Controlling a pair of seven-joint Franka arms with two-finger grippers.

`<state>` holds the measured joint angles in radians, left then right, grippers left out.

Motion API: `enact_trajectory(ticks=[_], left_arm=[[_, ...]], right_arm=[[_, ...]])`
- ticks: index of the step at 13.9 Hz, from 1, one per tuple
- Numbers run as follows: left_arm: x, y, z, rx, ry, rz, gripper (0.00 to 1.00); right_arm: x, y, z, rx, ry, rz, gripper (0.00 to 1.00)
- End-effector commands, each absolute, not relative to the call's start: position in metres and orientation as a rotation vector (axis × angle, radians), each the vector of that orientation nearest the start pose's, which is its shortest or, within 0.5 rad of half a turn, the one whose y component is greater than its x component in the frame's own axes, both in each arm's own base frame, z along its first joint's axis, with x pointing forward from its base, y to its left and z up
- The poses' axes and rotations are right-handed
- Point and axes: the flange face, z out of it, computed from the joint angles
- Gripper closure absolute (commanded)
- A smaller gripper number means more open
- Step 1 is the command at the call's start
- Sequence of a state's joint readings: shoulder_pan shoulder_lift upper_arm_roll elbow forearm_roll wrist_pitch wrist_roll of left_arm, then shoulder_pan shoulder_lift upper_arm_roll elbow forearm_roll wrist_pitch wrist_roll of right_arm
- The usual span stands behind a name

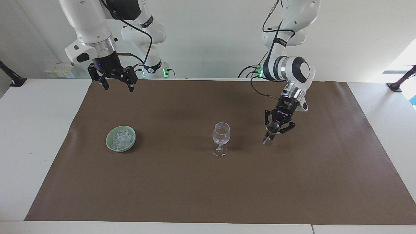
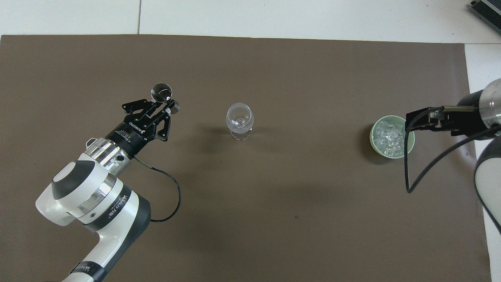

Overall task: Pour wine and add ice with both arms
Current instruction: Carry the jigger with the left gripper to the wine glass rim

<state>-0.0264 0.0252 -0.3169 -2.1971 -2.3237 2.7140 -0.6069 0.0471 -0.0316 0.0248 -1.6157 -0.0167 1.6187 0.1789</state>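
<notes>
Nearest the robots, the right end effector point(image 1: 115, 84) waits with fingers apart above the brown mat's edge. Lower, the left end effector point(image 1: 275, 127), marked ROBOTIQ, clamps a metal jigger point(image 1: 270, 134) beside the wine glass point(image 1: 221, 134); tipping over its rim probably comes next. Ice point(image 1: 121, 138) sits in the green bowl point(image 1: 110, 145).

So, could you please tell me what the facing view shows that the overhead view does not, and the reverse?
Only the facing view shows both arm bases, the wall, and the right gripper whole, waiting open near the robots' edge of the mat. Only the overhead view looks down into the jigger's cup. Both show the left gripper shut on the jigger beside the wine glass, and the green bowl of ice.
</notes>
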Motion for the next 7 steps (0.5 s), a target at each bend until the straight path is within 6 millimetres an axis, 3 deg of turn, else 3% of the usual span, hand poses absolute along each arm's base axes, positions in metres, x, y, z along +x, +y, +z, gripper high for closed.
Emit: enact_trajectory(ticks=[1,7], left_arm=[[0.519,-0.182,0.402,0.675,1.804,-0.406,1.00],[0.522,-0.228,0.407,0.743,1.852,-0.362,1.00]], right_arm=[[0.547,0.037,0.627,-3.148,0.154,-0.053,0.00],[0.546,0.037,0.628,-3.148,0.154,-0.056,0.00]])
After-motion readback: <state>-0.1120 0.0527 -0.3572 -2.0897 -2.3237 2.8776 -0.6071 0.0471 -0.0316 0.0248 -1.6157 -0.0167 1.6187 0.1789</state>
